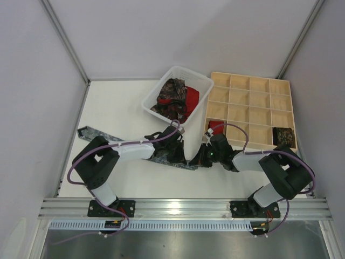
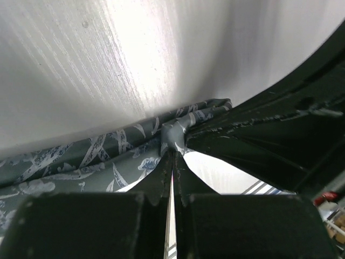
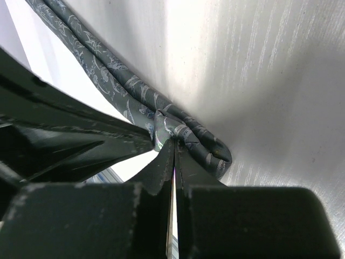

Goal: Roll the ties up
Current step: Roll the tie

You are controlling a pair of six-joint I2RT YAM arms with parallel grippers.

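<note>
The grey patterned tie (image 1: 102, 136) lies stretched out on the white desk (image 1: 118, 108). Seen from above, its broad end sits out toward 9 o'clock. The strip runs on a slant to the middle of the desk, and its other end finishes just short of 6 o'clock, between the two arms.

Both grippers meet at that inner end. The left gripper (image 2: 172, 152) is closed, its two fingers pressed together on a small pinched-up ridge of the grey cloth. The rest of the tie trails off toward 8 o'clock in its wrist view. The right gripper (image 3: 173, 143) is likewise closed tight on the same tie, just beside the left one. In its wrist view the tie's end curls into a rounded fold at about 4 o'clock from the fingertips, and two layers run side by side up toward 11 o'clock. Each wrist view shows the other gripper's dark body close alongside. Whether the pinched cloth is raised off the desk cannot be told.

At 12 o'clock stands a white plastic basket (image 1: 156, 89), tilted a little. It holds a heap of loose ties: a dark paisley tie (image 1: 171, 97) and a red tie (image 1: 191, 97) beside it.

At 2 o'clock lies a wooden grid tray (image 1: 259, 116), just beside the basket. In its nearest row, a red roll (image 1: 215, 126) sits in the left corner compartment, partly behind the right arm's cable. A dark paisley roll (image 1: 284, 135) sits in the right corner compartment.
</note>
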